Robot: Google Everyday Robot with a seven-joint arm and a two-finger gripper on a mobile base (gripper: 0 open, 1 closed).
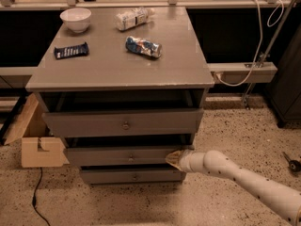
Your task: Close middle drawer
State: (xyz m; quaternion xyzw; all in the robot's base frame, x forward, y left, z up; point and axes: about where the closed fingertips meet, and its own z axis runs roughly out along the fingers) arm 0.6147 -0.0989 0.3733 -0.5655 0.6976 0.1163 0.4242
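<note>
The pincer [173, 158] is sitting low at the right end of the cabinet [117, 65], and its tip is meeting the front of the middle drawer [117, 156], which is stretching away to its left. The pincer is clenched. The drawer is looking mostly in, but a dark gap is showing just above the pincer, so the push is probably not finished. 1 short shove appears to be left. The top drawer [122, 122] is jutting out above the pincer, and the bottom drawer [134, 176] is lying slightly open below it.
</note>
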